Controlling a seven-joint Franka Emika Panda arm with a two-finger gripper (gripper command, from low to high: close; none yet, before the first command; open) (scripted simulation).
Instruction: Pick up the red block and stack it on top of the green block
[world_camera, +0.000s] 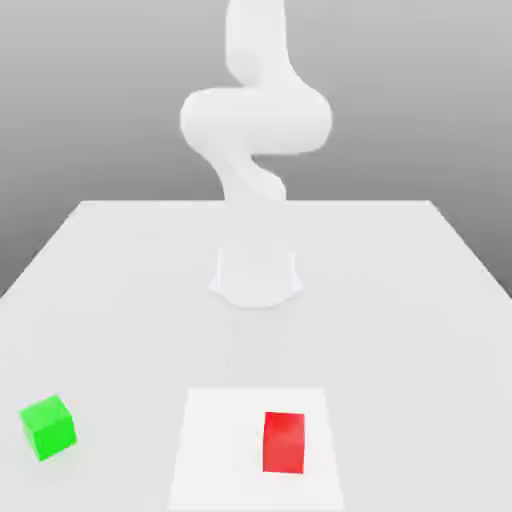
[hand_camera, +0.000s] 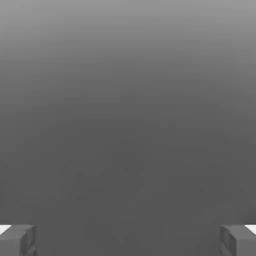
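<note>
The red block (world_camera: 283, 442) sits near the table's front edge, a little toward the exterior view's right, on a brighter white square patch (world_camera: 215, 450). Over at the front of the exterior view's left stands the green block (world_camera: 48, 427), well apart from the red one. The white arm (world_camera: 255, 120) rises at the back centre of the table, far from both cubes. In the hand view my gripper (hand_camera: 128, 241) is open; its grey fingertips (hand_camera: 17, 241) are spread wide with nothing between them, against a plain grey backdrop.
The white table (world_camera: 400, 300) stretches broad and flat between the arm's base and the blocks. Its front edge lies just beyond the two cubes.
</note>
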